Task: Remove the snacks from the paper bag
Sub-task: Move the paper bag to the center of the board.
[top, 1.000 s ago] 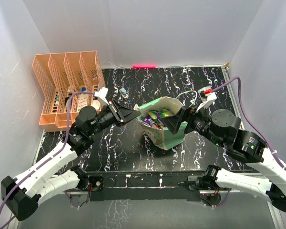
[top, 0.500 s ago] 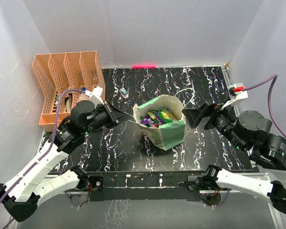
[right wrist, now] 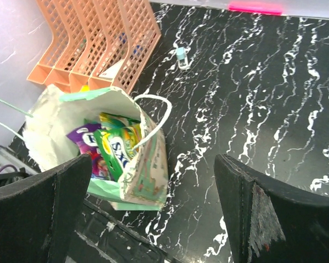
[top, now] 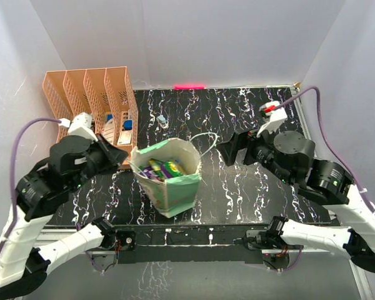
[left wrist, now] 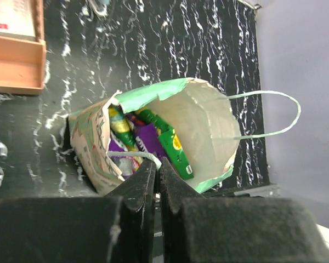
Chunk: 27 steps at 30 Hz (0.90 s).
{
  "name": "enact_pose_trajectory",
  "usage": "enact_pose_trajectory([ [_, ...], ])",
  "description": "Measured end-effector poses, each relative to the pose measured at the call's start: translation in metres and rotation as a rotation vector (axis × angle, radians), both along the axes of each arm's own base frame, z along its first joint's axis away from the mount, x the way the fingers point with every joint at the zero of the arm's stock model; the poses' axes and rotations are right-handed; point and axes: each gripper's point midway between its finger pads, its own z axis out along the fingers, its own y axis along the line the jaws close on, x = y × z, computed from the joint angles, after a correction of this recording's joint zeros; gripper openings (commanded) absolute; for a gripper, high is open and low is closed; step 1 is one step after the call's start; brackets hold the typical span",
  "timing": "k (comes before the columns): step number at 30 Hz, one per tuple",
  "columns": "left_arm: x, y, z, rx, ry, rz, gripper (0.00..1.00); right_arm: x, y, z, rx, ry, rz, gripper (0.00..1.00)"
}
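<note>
Overhead and wrist views of a two-arm workstation. The paper bag (top: 178, 190) stands upright with its mouth open on the black marbled table (top: 256, 112), left of centre, near the front edge and just in front of the orange file rack (top: 87, 94). The snacks (top: 164, 169) lie inside the bag – a purple packet (right wrist: 82, 137) beside a green-and-white one (right wrist: 118, 149), with others partly hidden beneath them.

The left gripper (left wrist: 157, 164) sits at the bag's left rim. Its fingers are pressed together on one white string handle of the bag, which disappears between the tips. The other handle (right wrist: 170, 105) hangs free in a loop on the bag's right side.

The right gripper (top: 232, 150) hovers to the right of the bag, apart from it – fingers spread wide, nothing between them. A small pale-blue object (right wrist: 181, 56) rests on the table behind the bag, near the rack.
</note>
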Motion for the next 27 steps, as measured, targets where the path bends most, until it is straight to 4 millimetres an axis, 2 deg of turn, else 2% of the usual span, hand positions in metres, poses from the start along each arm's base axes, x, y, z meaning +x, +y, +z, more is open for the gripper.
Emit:
enact_pose_trajectory([
  [4, -0.007, 0.023, 0.017, 0.073, -0.064, 0.020, 0.00, 0.003, 0.022, -0.007, -0.007, 0.025, 0.057, 0.98],
  [7, -0.008, 0.033, 0.024, 0.120, -0.107, 0.022, 0.00, 0.005, 0.042, -0.022, -0.018, 0.062, 0.101, 0.98],
  [13, -0.005, 0.039, 0.022, 0.190, -0.124, 0.016, 0.00, 0.016, 0.074, -0.068, -0.028, 0.208, 0.088, 0.98],
  [18, -0.005, 0.040, 0.023, 0.198, -0.134, 0.015, 0.00, 0.028, 0.096, -0.087, 0.019, 0.282, 0.044, 0.91],
  [21, -0.004, 0.042, 0.023, 0.204, -0.138, 0.022, 0.00, 0.034, 0.108, -0.084, 0.063, 0.282, 0.050, 0.79],
  [25, -0.002, 0.048, 0.023, 0.230, -0.145, 0.044, 0.00, 0.041, 0.119, -0.085, 0.083, 0.264, 0.058, 0.45],
  [27, 0.000, 0.050, 0.023, 0.249, -0.147, 0.054, 0.00, 0.042, 0.122, -0.090, 0.079, 0.255, 0.073, 0.20],
])
